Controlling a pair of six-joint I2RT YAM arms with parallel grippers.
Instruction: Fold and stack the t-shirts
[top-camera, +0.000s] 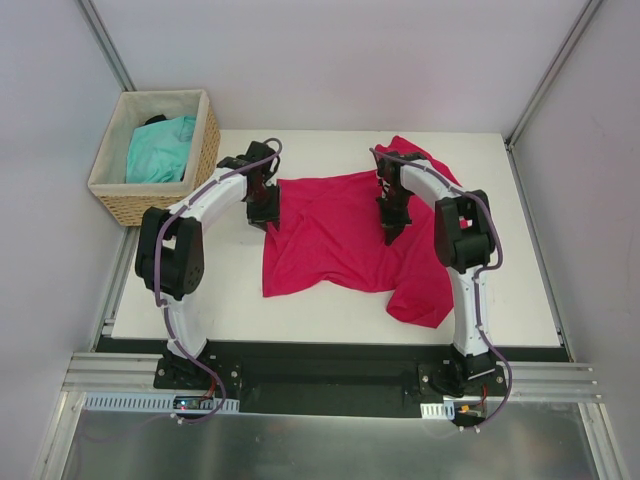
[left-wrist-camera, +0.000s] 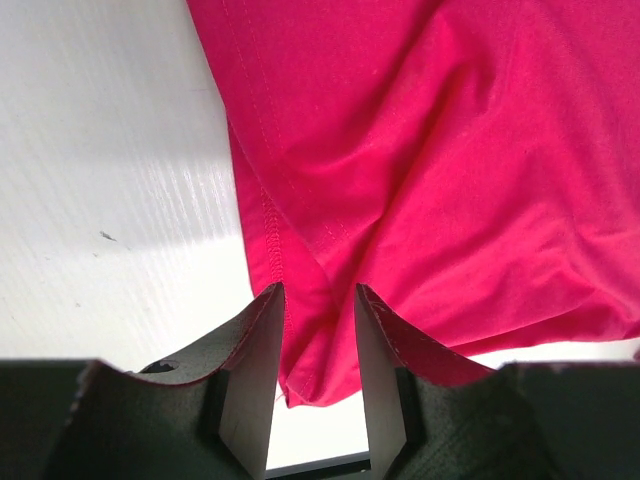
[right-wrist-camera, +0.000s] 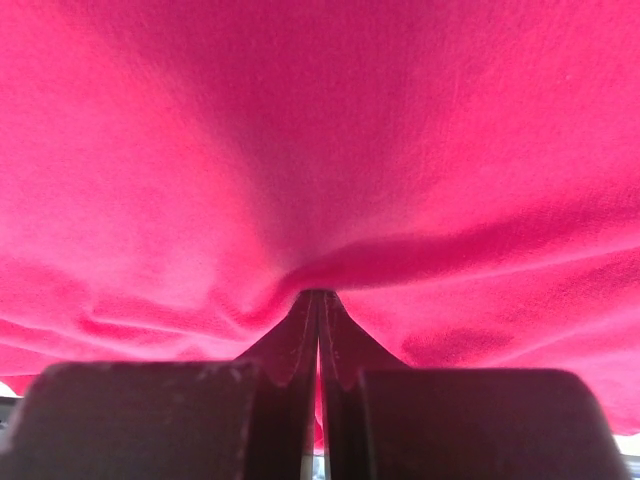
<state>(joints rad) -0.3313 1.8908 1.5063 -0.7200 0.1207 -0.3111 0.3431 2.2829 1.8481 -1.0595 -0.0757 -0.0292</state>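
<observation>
The crimson-pink t-shirt (top-camera: 335, 235) lies crumpled and partly spread on the middle of the white table (top-camera: 210, 300). My left gripper (top-camera: 264, 212) stands at its left edge. In the left wrist view the left gripper (left-wrist-camera: 319, 290) is open, and a hemmed corner of the pink shirt (left-wrist-camera: 310, 340) lies loose between the fingers. My right gripper (top-camera: 390, 232) is down on the shirt's right half. In the right wrist view the right gripper (right-wrist-camera: 320, 293) is shut on a pinch of the pink fabric (right-wrist-camera: 320, 150), with creases running to the tips. The turquoise t-shirt (top-camera: 160, 150) is bunched in the basket.
A woven wicker basket (top-camera: 150, 208) with a pale liner stands at the table's back left corner, just left of my left arm. Grey walls and metal posts close in the back and sides. A black rail runs along the table's near edge (top-camera: 330, 350).
</observation>
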